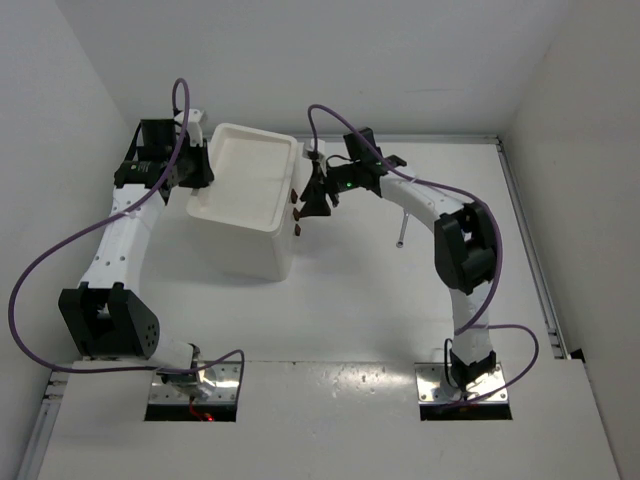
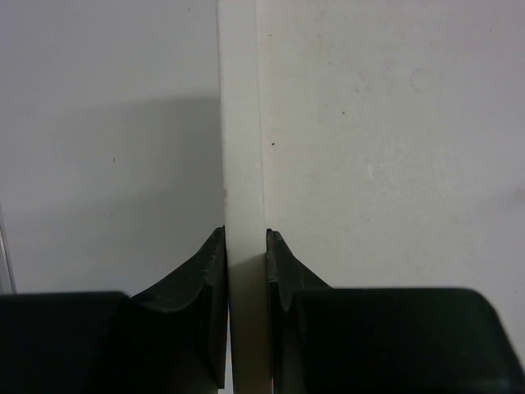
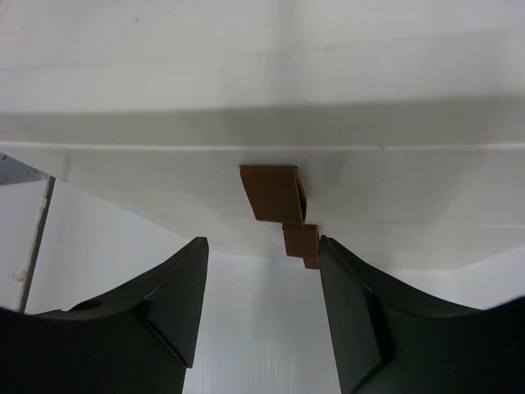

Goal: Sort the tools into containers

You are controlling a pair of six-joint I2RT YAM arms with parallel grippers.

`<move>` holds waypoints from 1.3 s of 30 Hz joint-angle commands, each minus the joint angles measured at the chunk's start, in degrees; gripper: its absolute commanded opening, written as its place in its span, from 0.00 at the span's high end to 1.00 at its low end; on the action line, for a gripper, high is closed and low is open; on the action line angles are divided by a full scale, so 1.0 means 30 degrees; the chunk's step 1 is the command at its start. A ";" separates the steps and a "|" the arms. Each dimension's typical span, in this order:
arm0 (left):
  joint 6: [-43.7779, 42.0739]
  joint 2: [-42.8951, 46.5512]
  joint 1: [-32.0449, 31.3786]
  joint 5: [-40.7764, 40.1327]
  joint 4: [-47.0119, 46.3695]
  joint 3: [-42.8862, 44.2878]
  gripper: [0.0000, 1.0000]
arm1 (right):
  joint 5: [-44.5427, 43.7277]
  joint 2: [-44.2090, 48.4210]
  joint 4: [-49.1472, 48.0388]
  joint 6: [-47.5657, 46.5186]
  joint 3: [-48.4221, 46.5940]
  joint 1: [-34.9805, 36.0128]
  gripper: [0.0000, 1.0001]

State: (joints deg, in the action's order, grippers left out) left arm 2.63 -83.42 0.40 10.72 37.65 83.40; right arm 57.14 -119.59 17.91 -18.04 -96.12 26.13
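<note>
The white drawer unit stands at the back left of the table, its recessed tray top empty. My left gripper is shut on the unit's left rim, which shows as a white strip between the fingers. My right gripper is open at the unit's right face, just short of the brown drawer knobs. In the right wrist view the knobs sit just above the open gripper, the lower knob beside the right finger. One slim tool with a silver shaft lies on the table to the right. The other tools are out of view.
White walls close the table in at the back and on both sides. A metal rail runs along the right edge. Purple cables loop from both arms. The right arm's forearm passes just above the slim tool.
</note>
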 commanded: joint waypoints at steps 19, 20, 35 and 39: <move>0.1085 -0.0319 -0.0193 0.2198 0.0986 -0.0904 1.00 | -0.3316 0.1106 -0.1750 0.1034 -0.2034 0.1104 0.43; 0.1085 -0.0319 -0.0193 0.2198 0.0986 -0.0904 1.00 | -0.3316 0.1104 -0.1752 0.1034 -0.2208 0.1104 0.43; 0.2667 0.0472 -0.0193 -0.0554 -0.0216 -0.1462 1.00 | -0.3287 0.2769 -0.0728 -0.0571 -0.0074 0.0492 0.99; 0.3077 0.0472 -0.0193 -0.1142 -0.0216 -0.1080 1.00 | -0.3462 0.4031 -0.0023 -0.1572 0.1945 -0.0241 1.00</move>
State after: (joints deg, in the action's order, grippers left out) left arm 5.34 -81.76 0.25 8.32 34.20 80.66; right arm 46.39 -113.03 16.32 -18.52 -93.45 27.92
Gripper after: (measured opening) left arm 0.233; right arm 0.054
